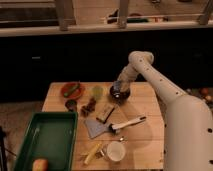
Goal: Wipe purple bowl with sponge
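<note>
The purple bowl [120, 95] stands at the far middle of the wooden table [145, 140]. My gripper [118, 89] reaches down into the bowl from the right, on the end of the white arm [150, 75]. It is shut, and a small pale blue-grey bit at its tip looks like the sponge [118, 90], pressed against the inside of the bowl. Most of the sponge is hidden by the gripper and the bowl's rim.
Left of the bowl are a small green cup [97, 91] and an orange-red plate [72, 89] with green food. In front lie a tan block [105, 112], a grey-blue scraper [96, 128] with a white handle, and a white mug [116, 151]. A green tray [47, 140] is at the front left.
</note>
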Tool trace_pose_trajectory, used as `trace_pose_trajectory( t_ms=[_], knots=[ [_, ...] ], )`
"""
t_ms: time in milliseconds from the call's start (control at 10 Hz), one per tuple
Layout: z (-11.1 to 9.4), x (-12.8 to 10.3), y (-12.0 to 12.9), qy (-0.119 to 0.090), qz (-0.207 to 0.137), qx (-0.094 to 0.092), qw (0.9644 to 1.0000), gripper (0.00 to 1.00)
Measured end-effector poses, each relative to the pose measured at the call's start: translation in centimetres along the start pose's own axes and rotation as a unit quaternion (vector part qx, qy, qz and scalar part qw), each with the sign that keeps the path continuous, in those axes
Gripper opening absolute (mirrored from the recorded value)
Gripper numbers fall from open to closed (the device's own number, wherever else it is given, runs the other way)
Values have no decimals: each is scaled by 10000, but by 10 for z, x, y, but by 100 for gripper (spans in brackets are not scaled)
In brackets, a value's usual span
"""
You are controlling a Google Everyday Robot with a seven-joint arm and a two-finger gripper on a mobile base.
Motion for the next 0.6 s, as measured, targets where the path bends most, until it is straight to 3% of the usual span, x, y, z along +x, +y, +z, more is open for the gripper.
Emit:
trace_pose_trajectory(
  t_ms=[300, 600],
  knots=[
    [8, -23, 3, -3, -328, -228, 9992, 0],
    [7, -22, 21, 51, -384, -459, 9982, 0]
  ],
)
